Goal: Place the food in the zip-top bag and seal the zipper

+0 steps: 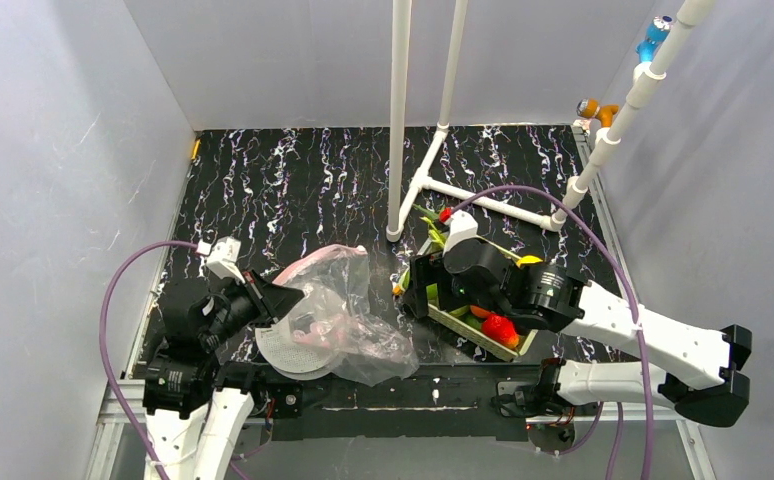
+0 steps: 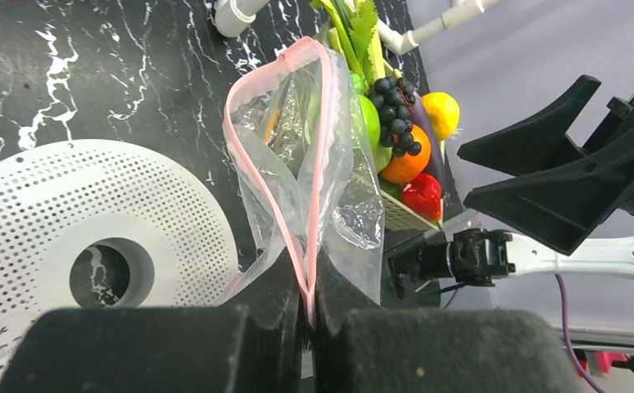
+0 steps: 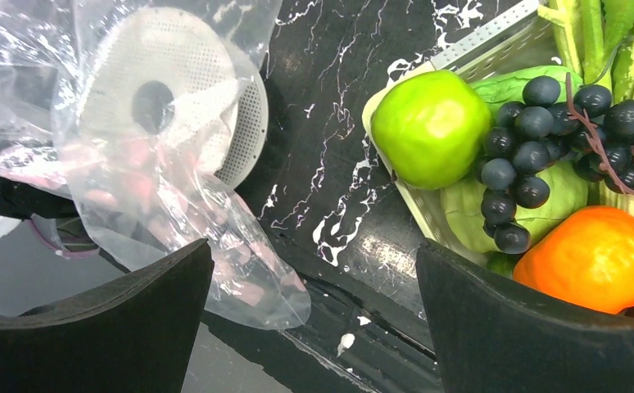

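While spool (image 2: 92, 196) label reads "Basic" | left jaws clamp zipper (image 2: 320, 180) | right jaws agape near food (image 3: 428, 127)

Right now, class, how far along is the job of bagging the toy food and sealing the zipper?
Done: the left gripper pinches the zip-top bag by its pink zipper, mouth open. In hand: the open right gripper hovers by the tray. Left: green apple, grapes, orange and the rest all need bagging, then sealing.
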Controlling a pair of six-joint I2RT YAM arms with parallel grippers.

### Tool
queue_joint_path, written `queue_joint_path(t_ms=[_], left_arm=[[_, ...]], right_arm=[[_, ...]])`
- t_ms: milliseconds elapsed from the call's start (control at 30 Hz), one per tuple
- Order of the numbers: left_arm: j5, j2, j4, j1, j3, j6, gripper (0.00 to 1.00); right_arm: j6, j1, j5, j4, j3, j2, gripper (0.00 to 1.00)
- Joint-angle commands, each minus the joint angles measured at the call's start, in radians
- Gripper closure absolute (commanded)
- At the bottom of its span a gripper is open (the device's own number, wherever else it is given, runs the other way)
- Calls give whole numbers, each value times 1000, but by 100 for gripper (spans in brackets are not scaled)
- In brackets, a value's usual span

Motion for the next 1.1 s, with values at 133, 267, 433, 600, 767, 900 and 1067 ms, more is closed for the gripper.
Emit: queue_joint_path(t_ms=[133, 267, 433, 600, 767, 900, 1067], left_arm=[[120, 70, 81, 0, -3, -5, 100], [134, 88, 131, -14, 3, -1, 100], [218, 165, 339, -83, -26, -91, 100], [222, 247, 351, -223, 25, 34, 100], [338, 239, 366, -237, 1, 89, 100], [412, 232, 362, -237, 3, 117, 100], [442, 222, 348, -237, 6, 133, 100]], right_arm=[[2, -6, 48, 58, 73, 25, 0], [1, -6, 39, 80, 104, 37, 0], [13, -6, 4, 134, 104, 22, 0], [-132, -10, -74, 178, 172, 29, 0], [-490, -51, -345, 138, 305, 51, 0], [-592, -163, -627, 46, 463, 139, 0], [-598, -293, -982, -82, 630, 293, 0]])
